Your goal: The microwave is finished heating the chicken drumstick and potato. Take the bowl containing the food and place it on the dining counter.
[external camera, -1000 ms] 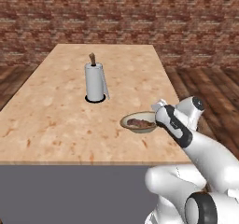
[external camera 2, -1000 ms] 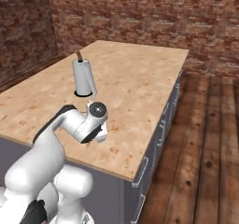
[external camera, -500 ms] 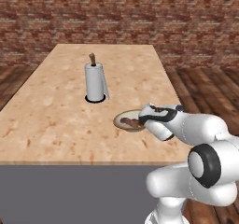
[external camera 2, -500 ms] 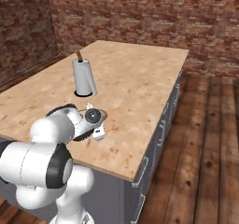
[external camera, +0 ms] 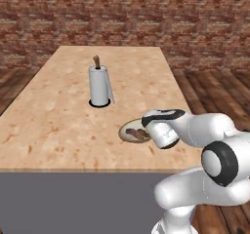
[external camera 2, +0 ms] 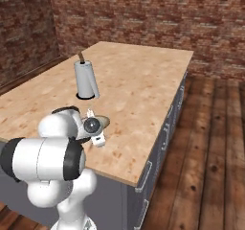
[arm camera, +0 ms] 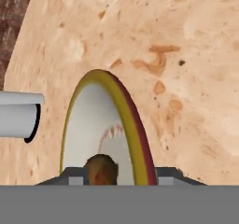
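Bowl (external camera: 131, 132) shallow, round, cream-white inside, tan-gold rim with a dark red outer edge; faint reddish scalloped pattern on the inner face in hand view (arm camera: 100, 125). At the gripper, low centre of left base view, at the dining counter (external camera: 58, 111), near its front edge. Food (external camera: 138, 134) inside: reddish-brown lumps, one rounded brown lump at bottom of hand view (arm camera: 101, 168). Which lump is drumstick and which potato: cannot tell at this resolution.

Counter top: long rectangular slab, tan-pink speckled stone with darker orange flecks, plain grey base with drawer handles at lower right of right base view (external camera 2: 158, 143). Paper towel roll (external camera: 99, 85), white cylinder upright on a dark round base with a brown post on top, centre-left of left base view, apart from the bowl. Brick walls, dark wood plank floor (external camera 2: 210, 147).

Arm folded low from lower right of left base view, glossy white links, dark joints, wrist bent back toward the bowl. Gripper (arm camera: 120, 174) right at the bowl's near rim, fingers (arm camera: 77, 175) either side of it at bottom of hand view, rim between them. Probably clamped on the rim, but contact hidden at frame edge — cannot tell grip state.
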